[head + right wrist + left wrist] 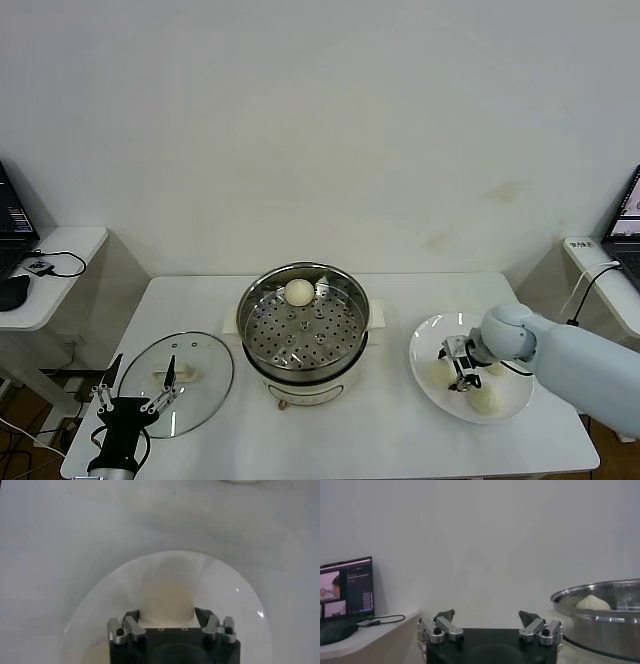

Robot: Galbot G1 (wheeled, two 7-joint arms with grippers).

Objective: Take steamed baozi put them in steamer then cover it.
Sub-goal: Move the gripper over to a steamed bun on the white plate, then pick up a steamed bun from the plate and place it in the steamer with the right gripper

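On the white surface (400, 440), shiny round steel steamer (303, 330) with perforated tray, one smooth cream baozi (299, 292) inside. Left of steamer, clear glass cover (178, 370), left pincer (135, 398) spread above. Right of steamer, right pincer (171, 622) straddling a bun (167, 597) on the plate (425, 345): best squeezed gently, lifted straight.

Steamer (303, 332) centre, one baozi (299, 292) inside; cover (177, 382) left; plate (432, 345) right

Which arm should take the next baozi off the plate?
Right. The right gripper is already down over the white plate, straddling a baozi. The left gripper hovers open by the glass lid, across the steamer.
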